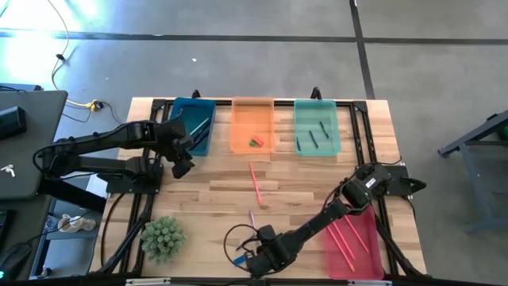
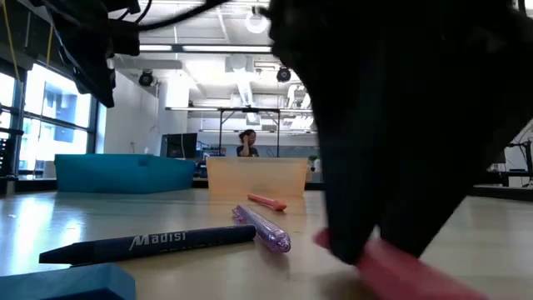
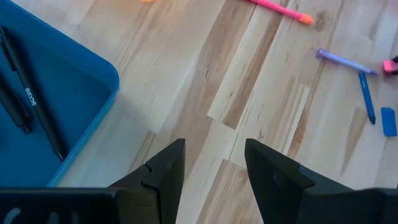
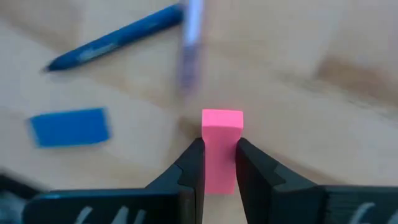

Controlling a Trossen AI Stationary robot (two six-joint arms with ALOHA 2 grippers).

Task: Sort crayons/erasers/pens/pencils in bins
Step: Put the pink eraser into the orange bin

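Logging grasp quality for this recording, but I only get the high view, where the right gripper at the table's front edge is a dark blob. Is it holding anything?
Observer: Yes. In its wrist view the right gripper is shut on a pink eraser, pinched between both fingers.
Operator: Anything loose right around it?
Observer: A blue eraser lies flat on the wood close by, apart from the fingers.
Operator: Other pieces there?
Observer: A dark blue stick printed "Madisi" and a purple pen lie beside it.
Operator: And the left gripper?
Observer: The left gripper is open and empty, over bare wood next to the blue bin.
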